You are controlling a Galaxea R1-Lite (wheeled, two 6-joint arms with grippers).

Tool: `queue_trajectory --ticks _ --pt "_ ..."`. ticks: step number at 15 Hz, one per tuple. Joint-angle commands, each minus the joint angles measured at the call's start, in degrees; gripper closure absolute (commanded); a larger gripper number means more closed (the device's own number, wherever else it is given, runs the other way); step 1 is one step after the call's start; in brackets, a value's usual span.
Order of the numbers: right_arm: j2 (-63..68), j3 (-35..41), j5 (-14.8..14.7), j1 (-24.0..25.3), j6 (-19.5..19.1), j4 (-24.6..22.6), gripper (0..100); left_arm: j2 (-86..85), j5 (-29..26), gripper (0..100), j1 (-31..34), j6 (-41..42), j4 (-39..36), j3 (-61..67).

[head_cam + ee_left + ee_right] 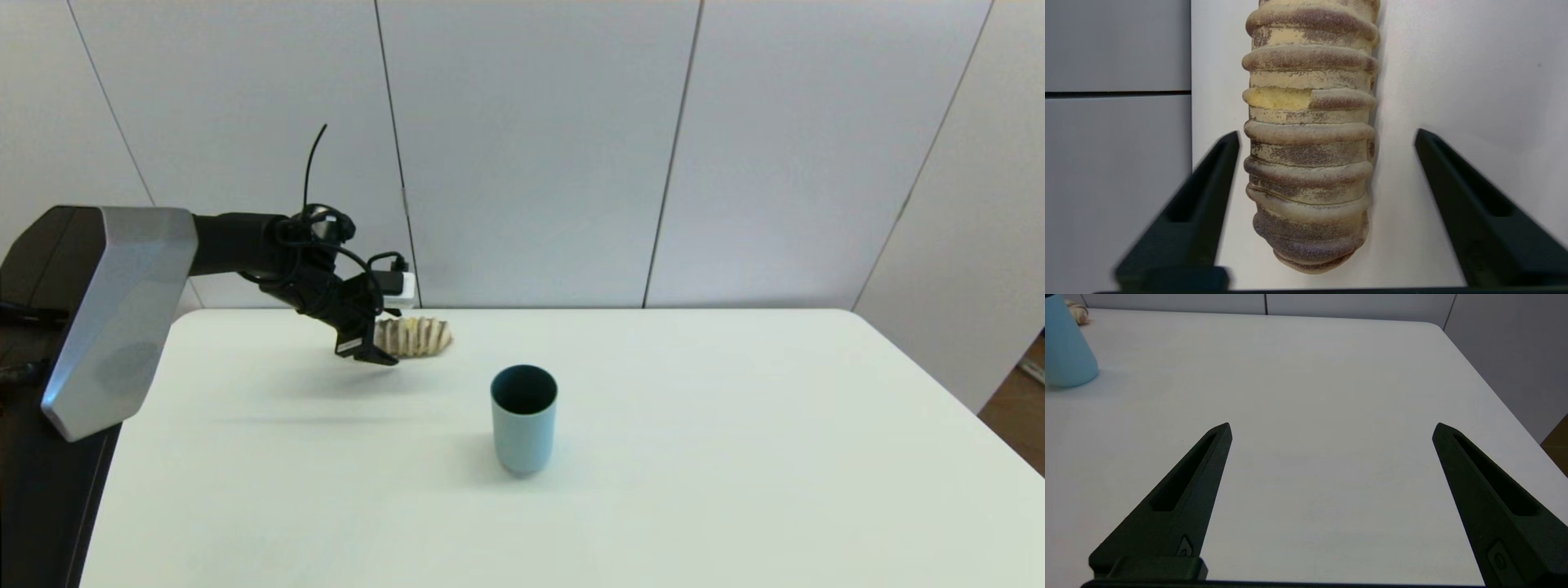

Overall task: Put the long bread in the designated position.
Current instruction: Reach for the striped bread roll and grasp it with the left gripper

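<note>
Long bread (1308,139) lies flat at the far left of the tabletop (694,457), near the back wall; left tool (1327,134) spread wide around its near end, fingers (1208,196) clear of the crust on both sides. Ridged, matte crust probably grips well; looks light and likely a bit squashy, so clamp across the mid-body, gently. Far end cut off in left wrist view; head view hides near end behind left tool. Right tool (1331,428) wide, empty, over bare tabletop; cup (523,418) well apart. Designated position unmarked; cannot tell where.
</note>
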Motion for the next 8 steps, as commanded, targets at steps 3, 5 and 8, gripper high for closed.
queue_trajectory --ticks 3,5,8 --pt "0.09 0.0 0.04 0.01 -0.01 0.04 0 -0.16 -0.22 100 0.97 0.44 0.16 -0.01" --pt "0.09 0.0 0.04 0.01 -0.01 0.04 0 -0.16 -0.57 100 1.33 0.44 0.16 -0.01" --pt "0.09 0.0 0.04 0.01 -0.1 0.04 0 -0.25 -0.57 100 1.33 0.44 0.16 -0.01"
